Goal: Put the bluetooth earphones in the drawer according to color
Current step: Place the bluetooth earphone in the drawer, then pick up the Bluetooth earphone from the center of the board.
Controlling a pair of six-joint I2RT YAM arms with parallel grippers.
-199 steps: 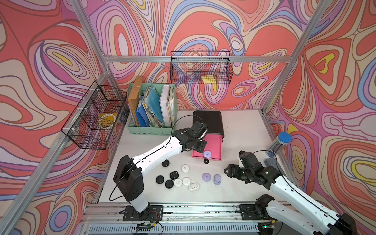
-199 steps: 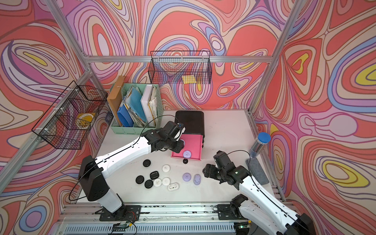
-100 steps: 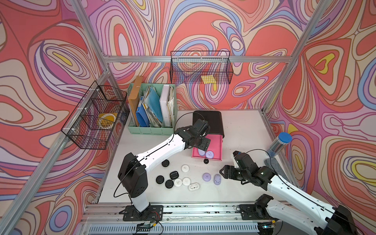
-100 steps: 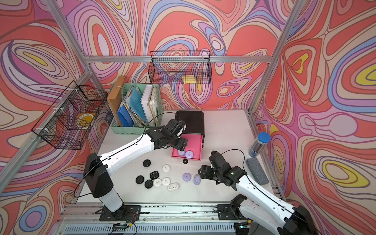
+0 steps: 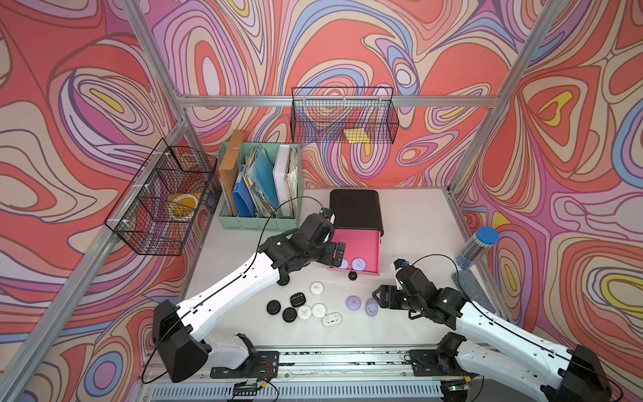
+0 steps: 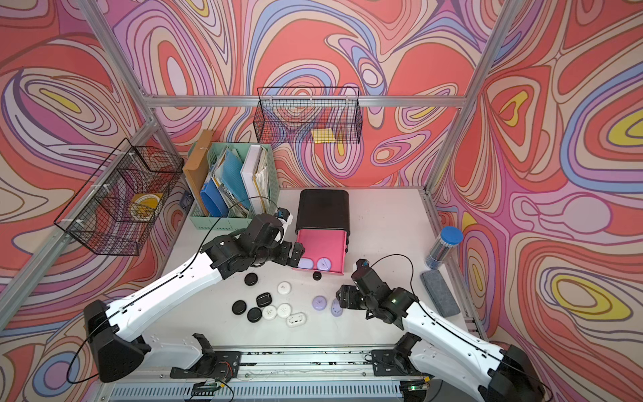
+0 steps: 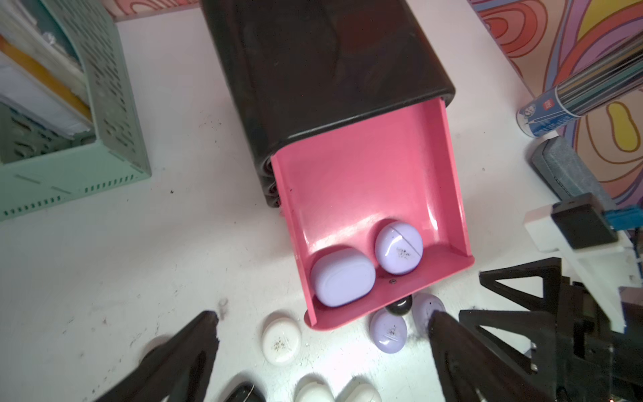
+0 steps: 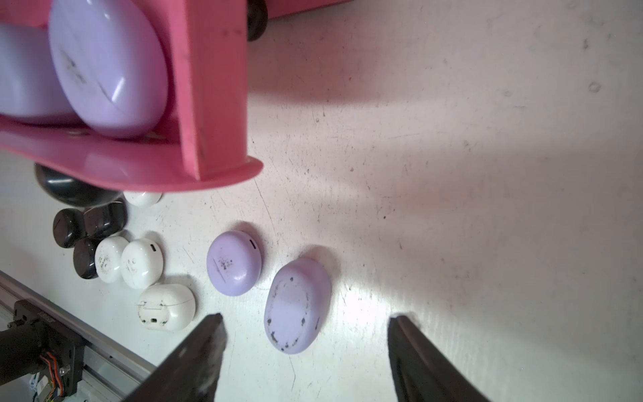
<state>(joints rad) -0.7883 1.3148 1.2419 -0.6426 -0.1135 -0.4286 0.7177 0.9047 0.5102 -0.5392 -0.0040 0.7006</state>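
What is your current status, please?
Left gripper open, empty, at the front of the open pink drawer. Right gripper open above a purple case on the table. Two purple cases in the drawer; nothing blocking.

This is a robotics lab's test cell dressed as an office desk: an aluminium frame [image 5: 243, 101] holds printed swirl-pattern wall panels [image 5: 348, 41] around a white counter [image 5: 417, 215], and a left arm [image 5: 236, 285] and a right arm [image 5: 494, 327] are mounted on a metal rail [image 5: 348, 353]. Office props stand around the black drawer cabinet [image 5: 355, 209]: a mint-green file organizer [image 5: 257, 222] stuffed with folders just beside it, a wire basket [image 5: 342, 115] on the wall behind it, a second wire basket [image 5: 156, 209] beyond the organizer, a tube of pens [image 5: 475, 249] well apart on the opposite side
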